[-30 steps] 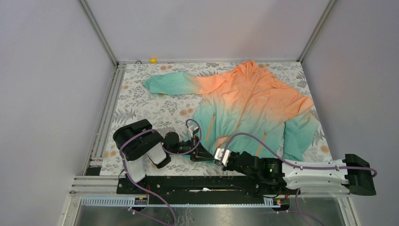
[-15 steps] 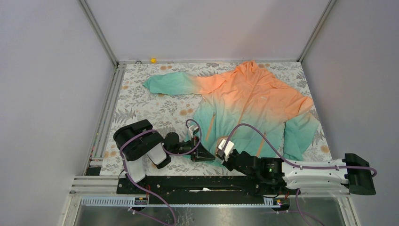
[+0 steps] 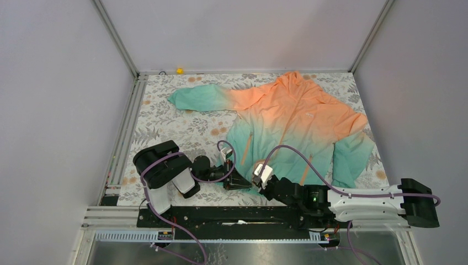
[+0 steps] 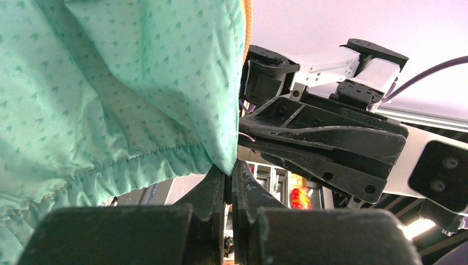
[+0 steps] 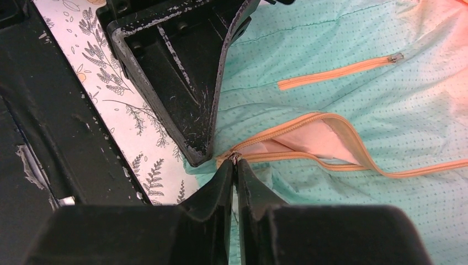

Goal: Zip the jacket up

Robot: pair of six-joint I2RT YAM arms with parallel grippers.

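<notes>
Your right gripper point(image 5: 234, 165): fingers pressed together on small metal zipper pull point(image 5: 236, 157), having stayed at hem in last second. Your left gripper point(image 4: 228, 168) pinches teal elastic hem corner point(image 4: 204, 157) alongside, anchoring it. Grip looks set, so draw pull away next. Beyond, thin orange-to-teal hooded jacket point(image 3: 292, 118) lies flat, toward far right.

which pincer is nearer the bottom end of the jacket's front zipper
Right. The right pincer is closed right at the front zipper bottom end; the left pincer pinches the jacket by its teal hem just beside it.
</notes>
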